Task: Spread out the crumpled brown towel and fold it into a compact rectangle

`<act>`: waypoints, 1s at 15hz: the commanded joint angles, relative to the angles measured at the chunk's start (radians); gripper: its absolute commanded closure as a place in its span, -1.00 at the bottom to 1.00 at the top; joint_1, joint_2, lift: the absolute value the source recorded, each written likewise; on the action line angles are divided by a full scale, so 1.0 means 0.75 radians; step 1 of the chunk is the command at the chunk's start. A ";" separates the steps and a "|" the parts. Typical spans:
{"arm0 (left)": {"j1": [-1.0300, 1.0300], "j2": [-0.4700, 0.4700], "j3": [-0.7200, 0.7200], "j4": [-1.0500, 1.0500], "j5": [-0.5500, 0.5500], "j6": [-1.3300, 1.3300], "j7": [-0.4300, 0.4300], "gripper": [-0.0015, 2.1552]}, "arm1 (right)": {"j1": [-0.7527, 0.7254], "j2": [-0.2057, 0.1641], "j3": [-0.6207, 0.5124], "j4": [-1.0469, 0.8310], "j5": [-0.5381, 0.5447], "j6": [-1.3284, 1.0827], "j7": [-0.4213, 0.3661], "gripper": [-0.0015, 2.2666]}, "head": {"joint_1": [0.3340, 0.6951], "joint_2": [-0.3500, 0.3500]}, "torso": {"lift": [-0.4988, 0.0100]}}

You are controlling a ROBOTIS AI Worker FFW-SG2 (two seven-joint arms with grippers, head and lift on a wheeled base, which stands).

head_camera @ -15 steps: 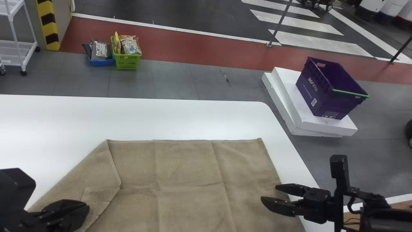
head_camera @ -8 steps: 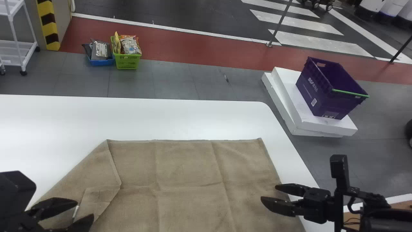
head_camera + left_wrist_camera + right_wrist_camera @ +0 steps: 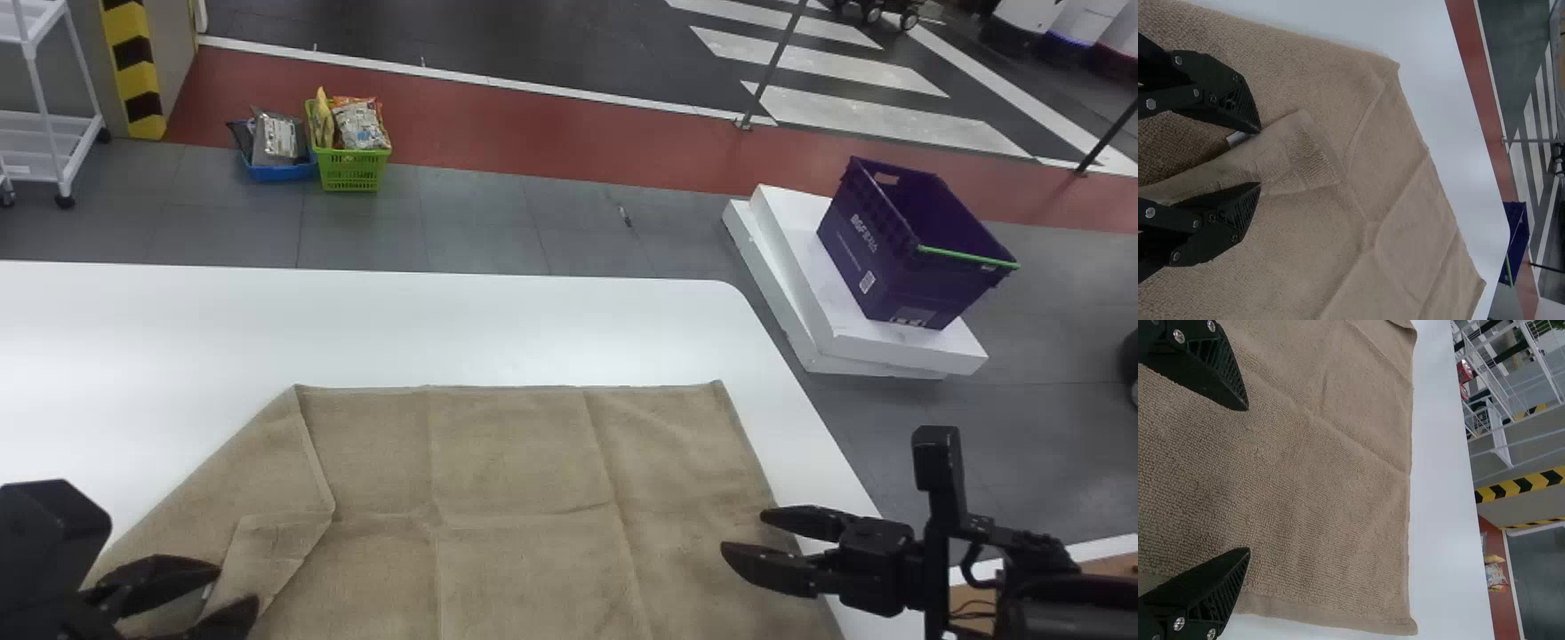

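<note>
On the far left, a white cart (image 3: 58, 147) with shelves stands on the floor, past the white bench (image 3: 373, 329). Close by on the left is the left tool (image 3: 238, 588), low over the towel's left side. Its two black fingers are partly open, and a bit of folded cloth lies in the space between them. I cannot tell if they touch the cloth. A small white bit (image 3: 1237, 139) pokes out beside one finger. Behind the bench is a post (image 3: 135, 76) with yellow and black stripes. Next come a blue basket (image 3: 280, 172) and a green basket (image 3: 351, 172), side by side on the floor, both with bags in them. The brown towel (image 3: 524, 462) lies spread on the bench, mostly flat, with crease lines in it. Its left part is folded over in a slanted flap (image 3: 283, 533), and the far edge is nearly straight. At the towel's right edge is the right tool (image 3: 741, 532), with its fingers wide apart and nothing between them. Their tips are over the cloth. Farther off to the right, a purple crate (image 3: 876, 258) sits on flat white blocks (image 3: 898, 348) on the floor.
</note>
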State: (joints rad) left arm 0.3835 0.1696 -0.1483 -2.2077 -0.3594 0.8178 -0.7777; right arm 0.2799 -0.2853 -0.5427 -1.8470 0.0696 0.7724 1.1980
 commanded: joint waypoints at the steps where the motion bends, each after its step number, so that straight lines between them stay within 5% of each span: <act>1: 0.002 0.003 -0.011 0.000 -0.003 -0.003 -0.008 -0.24 | -0.001 0.000 0.004 0.000 0.001 0.000 0.000 -0.97 | 1.00 -1.00 | 0.46; 2: 0.002 0.003 -0.011 -0.002 -0.003 0.001 -0.006 0.03 | -0.001 0.000 0.002 0.000 -0.001 0.000 0.000 -0.97 | 1.00 -1.00 | 0.46; 3: 0.002 0.003 -0.011 -0.008 -0.003 -0.003 0.000 0.06 | -0.001 0.000 0.002 0.002 -0.001 0.000 0.000 -0.97 | 1.00 -1.00 | 0.46; 10: -0.037 -0.011 0.040 -0.114 0.021 -0.003 0.059 0.06 | 0.007 0.000 0.000 0.004 -0.001 0.000 0.000 -0.97 | 1.00 -1.00 | 0.46; 15: -0.227 -0.015 0.083 0.043 0.089 -0.110 0.262 0.06 | 0.024 0.010 -0.007 -0.002 -0.001 0.000 0.000 -0.97 | 1.00 -0.98 | 0.46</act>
State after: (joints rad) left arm 0.2533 0.1581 -0.0903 -2.2238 -0.3005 0.7645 -0.5961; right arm 0.2936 -0.2796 -0.5452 -1.8464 0.0687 0.7724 1.1980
